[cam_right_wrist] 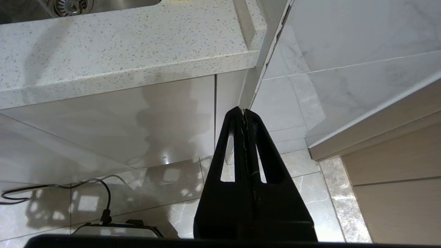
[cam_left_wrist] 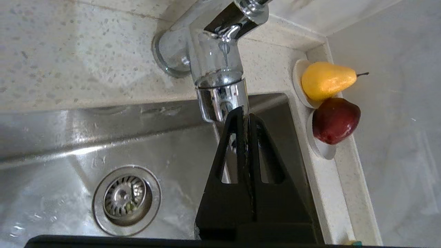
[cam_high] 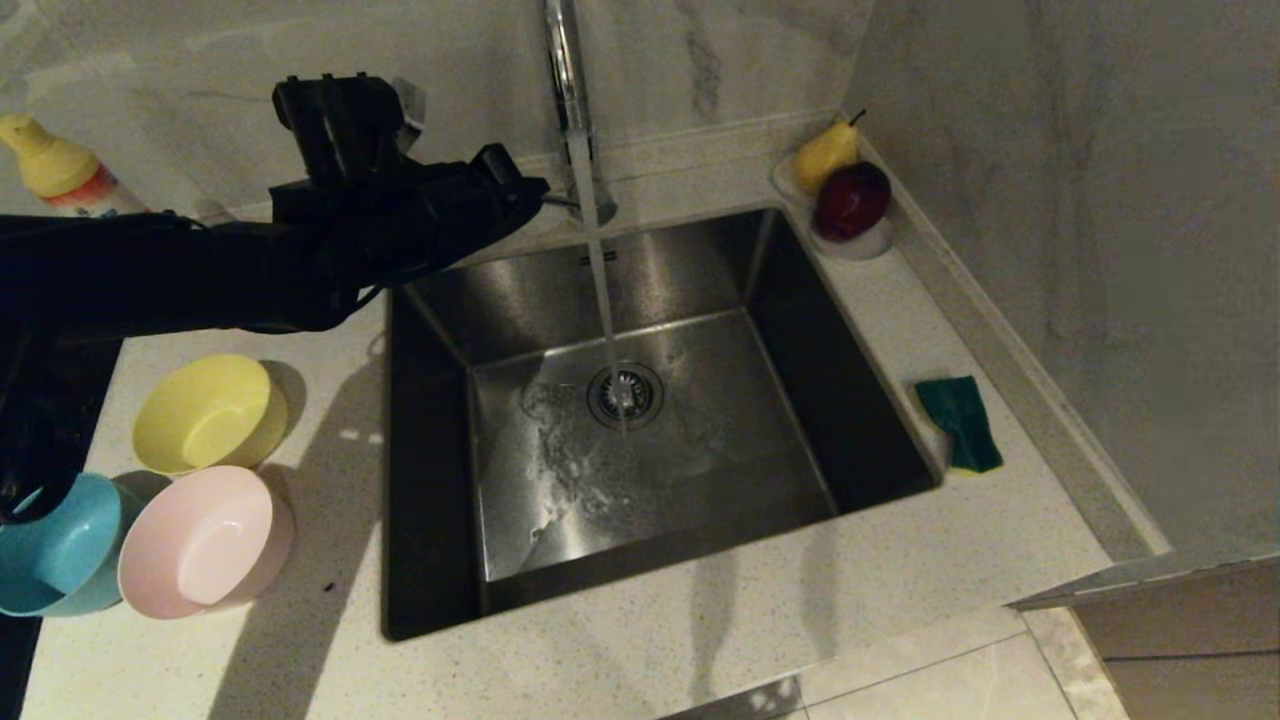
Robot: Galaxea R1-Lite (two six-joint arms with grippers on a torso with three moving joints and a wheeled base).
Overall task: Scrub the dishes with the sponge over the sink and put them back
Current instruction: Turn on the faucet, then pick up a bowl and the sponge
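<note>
Three bowls stand on the counter left of the sink [cam_high: 440,420]: a yellow bowl [cam_high: 208,412], a pink bowl [cam_high: 205,541] and a light blue bowl [cam_high: 58,545]. The sponge [cam_high: 960,421], green face up, lies on the counter at the sink's right rim. Water runs from the chrome tap [cam_high: 566,70] into the drain [cam_high: 625,396]. My left gripper [cam_high: 535,190] is shut and empty above the sink's back left corner, its tips right by the tap body [cam_left_wrist: 220,93] in the left wrist view [cam_left_wrist: 244,115]. My right gripper [cam_right_wrist: 243,112] hangs shut beyond the counter's edge.
A white dish [cam_high: 855,243] with a yellow pear [cam_high: 826,153] and a dark red fruit [cam_high: 852,199] sits in the back right corner. A yellow-capped bottle [cam_high: 60,175] stands at the back left. Walls close off the back and the right side.
</note>
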